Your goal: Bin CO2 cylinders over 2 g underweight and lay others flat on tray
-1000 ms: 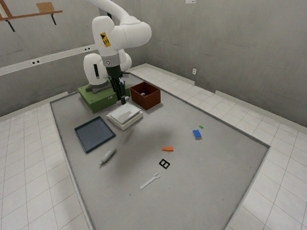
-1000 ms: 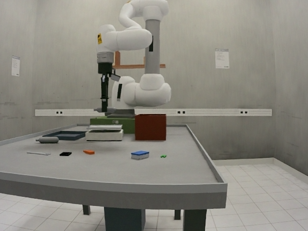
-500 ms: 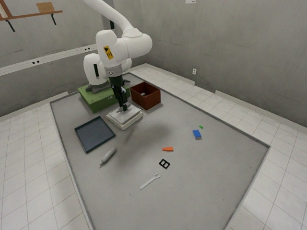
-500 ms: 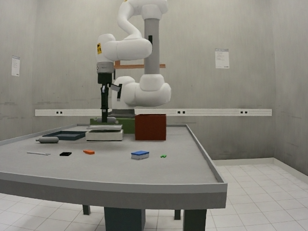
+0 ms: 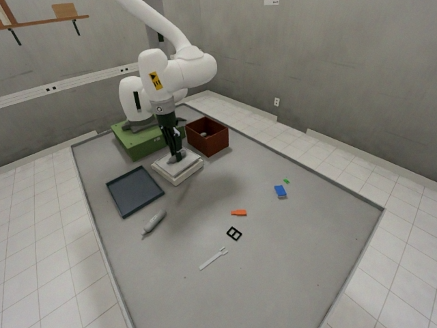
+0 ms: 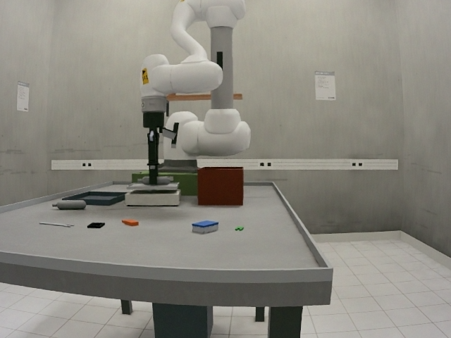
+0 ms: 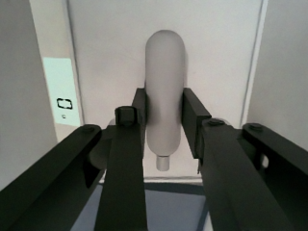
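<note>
My gripper [image 5: 175, 152] [image 7: 163, 103] is shut on a grey CO2 cylinder [image 7: 165, 96], which it holds lying flat just over or on the plate of the white scale [image 5: 177, 165] [image 6: 153, 193]; I cannot tell if it touches. The cylinder also shows in the top and exterior views [image 5: 177, 156] [image 6: 155, 179]. The scale's display [image 7: 64, 103] shows in the wrist view, its digits unreadable. A second grey cylinder [image 5: 153, 221] [image 6: 70, 204] lies on the table in front of the dark blue tray [image 5: 134, 189] [image 6: 95, 197]. The red-brown scrap bin [image 5: 206, 135] [image 6: 220, 186] holds another cylinder [image 5: 203, 134].
The arm's green base [image 5: 144, 139] stands behind the scale. Small items lie on the table: a blue block [image 5: 280, 190], a green piece [image 5: 286, 180], an orange piece [image 5: 238, 212], a black frame [image 5: 233, 233] and a white fork [image 5: 212, 258]. The table has a raised rim.
</note>
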